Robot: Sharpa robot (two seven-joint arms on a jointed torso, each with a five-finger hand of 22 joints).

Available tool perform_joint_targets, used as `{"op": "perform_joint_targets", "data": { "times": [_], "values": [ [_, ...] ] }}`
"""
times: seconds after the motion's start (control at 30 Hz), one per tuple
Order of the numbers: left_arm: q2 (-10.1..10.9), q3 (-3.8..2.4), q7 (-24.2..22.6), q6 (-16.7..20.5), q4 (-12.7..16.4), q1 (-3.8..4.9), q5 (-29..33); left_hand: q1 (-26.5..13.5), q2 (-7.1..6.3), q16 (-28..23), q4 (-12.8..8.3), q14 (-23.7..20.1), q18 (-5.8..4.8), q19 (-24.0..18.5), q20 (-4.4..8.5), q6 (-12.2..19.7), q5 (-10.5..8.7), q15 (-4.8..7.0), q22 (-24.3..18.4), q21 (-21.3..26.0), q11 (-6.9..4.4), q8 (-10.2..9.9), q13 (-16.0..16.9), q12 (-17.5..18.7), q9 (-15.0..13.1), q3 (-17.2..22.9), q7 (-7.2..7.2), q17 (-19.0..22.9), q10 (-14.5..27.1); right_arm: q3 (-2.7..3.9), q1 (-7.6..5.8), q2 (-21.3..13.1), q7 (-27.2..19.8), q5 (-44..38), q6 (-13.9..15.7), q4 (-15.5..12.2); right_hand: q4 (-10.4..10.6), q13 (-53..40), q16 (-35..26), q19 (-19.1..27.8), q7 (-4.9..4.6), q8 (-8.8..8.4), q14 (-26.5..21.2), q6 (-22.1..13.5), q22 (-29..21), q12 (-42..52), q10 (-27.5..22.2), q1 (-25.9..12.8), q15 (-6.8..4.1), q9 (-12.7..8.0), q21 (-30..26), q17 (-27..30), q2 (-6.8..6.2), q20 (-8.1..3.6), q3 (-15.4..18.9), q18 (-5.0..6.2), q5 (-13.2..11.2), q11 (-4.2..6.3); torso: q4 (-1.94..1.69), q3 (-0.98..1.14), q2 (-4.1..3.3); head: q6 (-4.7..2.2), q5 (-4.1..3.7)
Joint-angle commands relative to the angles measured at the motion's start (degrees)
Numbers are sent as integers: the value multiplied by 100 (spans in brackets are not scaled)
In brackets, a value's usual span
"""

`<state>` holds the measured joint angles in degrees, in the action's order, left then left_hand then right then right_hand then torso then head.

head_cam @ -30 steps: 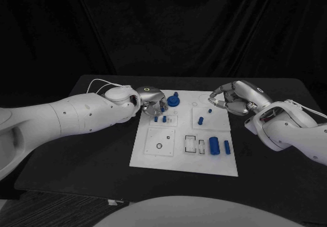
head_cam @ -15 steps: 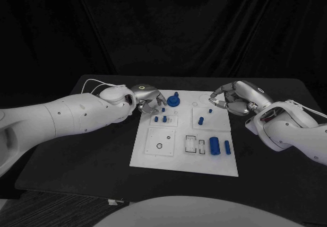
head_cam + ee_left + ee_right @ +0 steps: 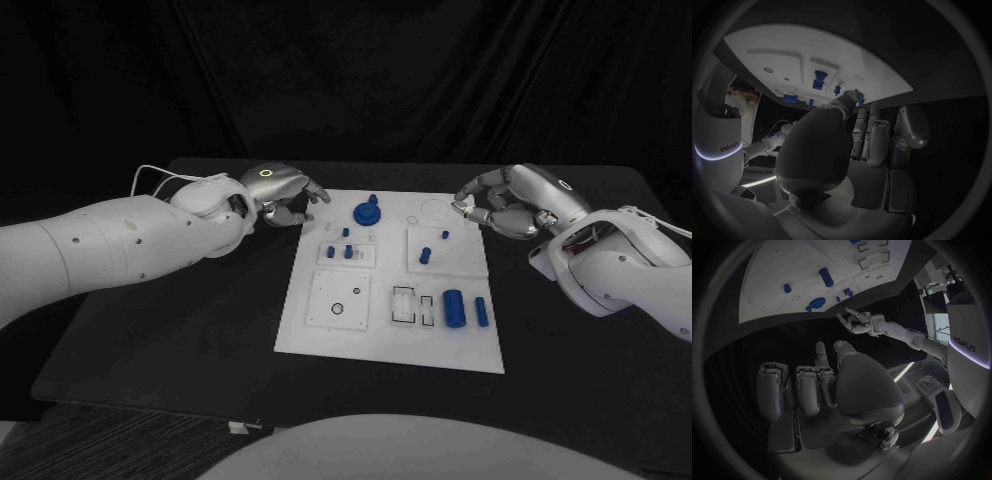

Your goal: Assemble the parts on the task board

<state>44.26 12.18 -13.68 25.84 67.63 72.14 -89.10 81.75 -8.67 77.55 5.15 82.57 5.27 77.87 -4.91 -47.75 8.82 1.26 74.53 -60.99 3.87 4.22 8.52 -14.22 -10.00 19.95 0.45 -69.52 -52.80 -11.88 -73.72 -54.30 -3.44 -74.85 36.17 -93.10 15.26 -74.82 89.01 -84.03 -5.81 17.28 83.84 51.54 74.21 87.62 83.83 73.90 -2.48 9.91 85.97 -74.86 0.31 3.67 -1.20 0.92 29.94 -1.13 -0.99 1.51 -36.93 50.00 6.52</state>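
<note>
A black table (image 3: 188, 330) carries the flat white rectangular task board (image 3: 325, 335) at its centre, long axis running away from the robot, with small blue plastic parts spread across it. The robot's left hand (image 3: 281, 195), silver and many-fingered, hovers just off the board's far left corner, fingers loosely spread and holding nothing; its wrist view shows the fingers apart over dark table beside the board's edge. The right hand (image 3: 505, 205) hangs off the far right corner, fingers curled inward with thumb and a fingertip close together; whether anything is pinched there cannot be told.

On the board, a round blue knob-shaped part (image 3: 368, 212) stands near the far edge, nearer the left hand than the right. Just nearside of it a cluster of short blue pegs (image 3: 342, 248) stands in a raised white block. A blue peg (image 3: 426, 256) stands upright in the right-hand block, closer to the right hand. Toward the robot, a fat blue cylinder (image 3: 453, 308) and a thinner blue bar (image 3: 480, 312) lie side by side, long axes along the board's length, beside empty rectangular slots (image 3: 405, 304); these loose pieces lie well nearside of both hands, on the right arm's half, so that arm looks better placed to reach them.
</note>
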Motion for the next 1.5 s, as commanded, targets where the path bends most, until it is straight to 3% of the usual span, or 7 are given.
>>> {"op": "perform_joint_targets", "data": {
  "times": [0.03, 0.1, 0.27, 0.6, 0.77, 0.97, 1.5],
  "values": [
    [177, -6, -293, 525, 140, 80, 326, -11, -52, -448, 204, -512, 133, -436, -23, -144, -160, -10, 619, 790, -44, 41, 130, -162, 51, -49, -18, 502, 69, 9, -131, -25, 193, -176, 120, -19, 27, -1203, -48, -316, 32, -64, 561, 42, 1384, -133, 487, 165, -56, 88, -88, -1265, -20, -35, -222, 51, 64, 44, -1, -2, 5, 0, -36],
    [293, -6, -439, 465, 225, 108, 812, -14, -66, -2308, 368, -2731, 378, -1762, -95, -156, -19, -111, 164, 2852, -87, 19, 172, -229, 74, -111, -18, 2515, 598, 9, -213, -24, 328, -443, 84, -20, -29, -935, -74, -291, 35, -58, 551, 65, 1367, -463, 363, 284, -63, 96, -135, -1222, -64, -41, -262, 63, 34, 48, -1, -4, 10, 0, -62],
    [577, -5, -1245, -162, 410, 146, 2763, -218, 141, -3656, 780, -4536, 123, -3424, -323, -151, 394, -734, 55, 4052, 109, -7, 216, -505, 113, -535, 418, 3231, 1827, 9, -449, 17, 794, -1316, -216, 4, -15, -167, -294, -132, 40, -132, 465, 135, 1254, -1488, -37, 395, -72, 92, -434, -876, -175, -55, -303, 141, -164, 55, -1, -2, 9, 0, -108],
    [847, -1, -2891, -2088, 695, 140, 6527, -1070, 774, -6861, 1087, -7864, 227, -6858, -157, 195, 996, -313, -2238, 5835, -353, -44, -368, -469, 248, -1763, 338, 6047, 4012, 9, -763, 260, 1314, -2170, -1106, 226, -147, 4681, -637, 104, -10, -364, 347, 420, 1032, -7648, -2102, 1276, 131, 189, -1039, -422, -667, 76, -1296, 245, -1364, -159, -6, -16, 15, 0, -175],
    [914, 1, -3292, -2703, 910, 2, 7238, -1513, 1252, -7755, 1193, -8257, 464, -7644, -108, 1970, 721, -169, -4553, 5909, -912, -146, -642, 229, 713, -2460, -465, 6952, 4807, 9, -791, 437, 1303, -2508, -1477, 391, -185, 5439, -767, 219, 91, -565, 271, 413, 952, -8285, -2536, 1204, -6, 179, -1307, -243, -995, 46, -1752, 312, -1767, -159, -24, -15, 33, 0, -206],
    [990, 3, -3454, -3037, 1112, -133, 7488, -1265, 1486, -7755, 1156, -8257, 407, -7570, -221, 2325, 770, -316, -4931, 5905, -860, -193, -671, 280, 762, -2949, -419, 6952, 4938, 8, -693, 642, 1265, -2635, -1985, 585, -70, 5723, -647, 151, 142, -909, 324, 259, 994, -8292, -2742, 736, -35, 61, -1258, -407, -1232, -11, -1439, 284, -2534, -153, -45, -58, 83, 0, -229],
    [1163, 4, -3510, -3197, 1385, -208, 7576, -1135, 1657, -7755, 1164, -8257, 454, -7513, -492, 2793, 928, -535, -5155, 5897, -592, -225, -672, 207, 795, -3268, -255, 6952, 5012, 8, -354, 1011, 1049, -2642, -2495, 951, -269, 5894, -592, 83, 245, -1122, 338, 234, 1068, -8119, -2774, 894, -35, -9, -1175, -466, -1175, -21, -1537, 261, -1531, -158, -141, -211, 191, 0, -344]
  ]
}}
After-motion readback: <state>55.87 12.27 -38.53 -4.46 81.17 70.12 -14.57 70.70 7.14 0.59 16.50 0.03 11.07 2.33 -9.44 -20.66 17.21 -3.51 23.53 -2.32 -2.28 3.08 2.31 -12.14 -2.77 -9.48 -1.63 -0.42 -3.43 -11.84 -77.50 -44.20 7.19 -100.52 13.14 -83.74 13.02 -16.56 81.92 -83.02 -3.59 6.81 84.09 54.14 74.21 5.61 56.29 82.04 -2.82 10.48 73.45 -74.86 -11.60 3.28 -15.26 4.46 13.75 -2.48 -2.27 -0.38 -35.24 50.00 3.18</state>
